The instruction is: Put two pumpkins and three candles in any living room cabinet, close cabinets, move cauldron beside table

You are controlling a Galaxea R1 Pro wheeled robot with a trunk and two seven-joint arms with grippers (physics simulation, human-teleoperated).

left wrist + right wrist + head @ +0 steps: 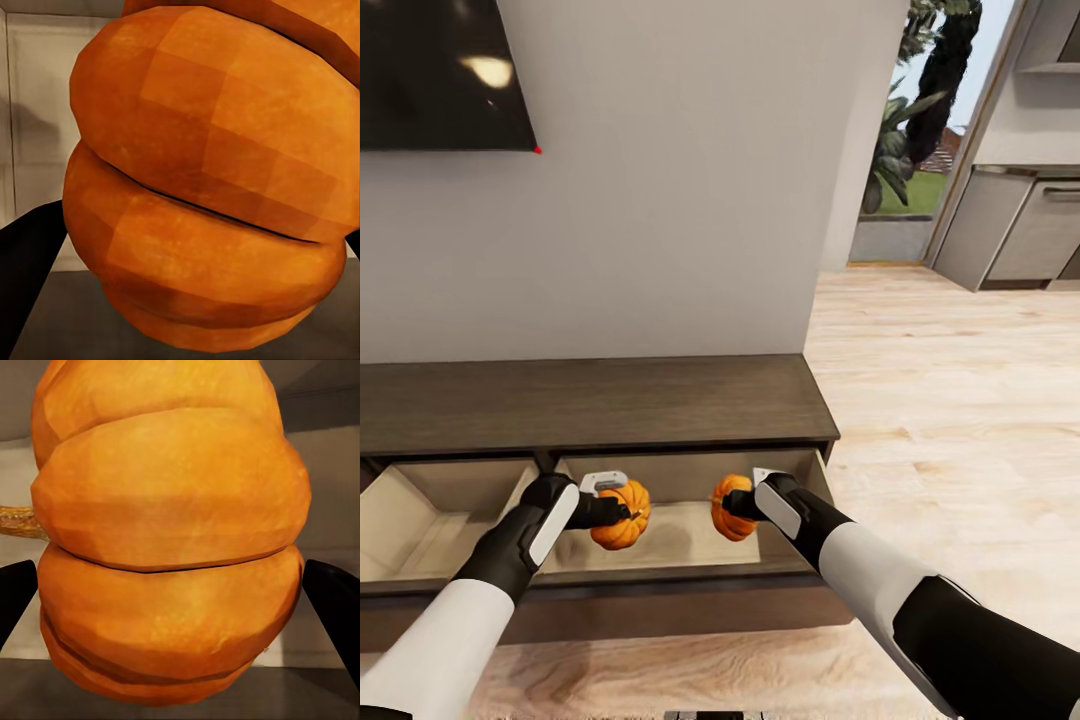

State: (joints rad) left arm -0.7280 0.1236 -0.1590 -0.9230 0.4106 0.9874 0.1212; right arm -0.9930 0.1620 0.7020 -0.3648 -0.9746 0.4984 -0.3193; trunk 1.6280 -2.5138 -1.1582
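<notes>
Left end effector [622, 512]: you have it clenched on the left pumpkin [622, 515], low in the frame left of centre, over the open drawer [690, 535]
Right end effector [732, 506]: you have it grasping the right pumpkin [730, 508], just right of centre in the lower frame, over the same drawer
Left pumpkin close-up: in your left wrist view the ribbed orange body [210, 202] sits between the dark fingers [30, 277]
Right pumpkin close-up: in your right wrist view the orange body [169, 547] has a dark finger [334, 611] at each side, and its stem stub [16, 522] points sideways
Pumpkins to each other: near, apart, with pale drawer floor between them
Cabinet [590, 400]: long dark brown unit against the grey wall, across the middle of the frame; two pale-lined drawers stand open, the second [430, 520] at lower left
Cabinet's top surface: bare dark wood
Surroundings: a dark screen [440, 70] at upper left, grey kitchen cupboards [1010, 235] at upper right, light wood floor [950, 400] on the right
</notes>
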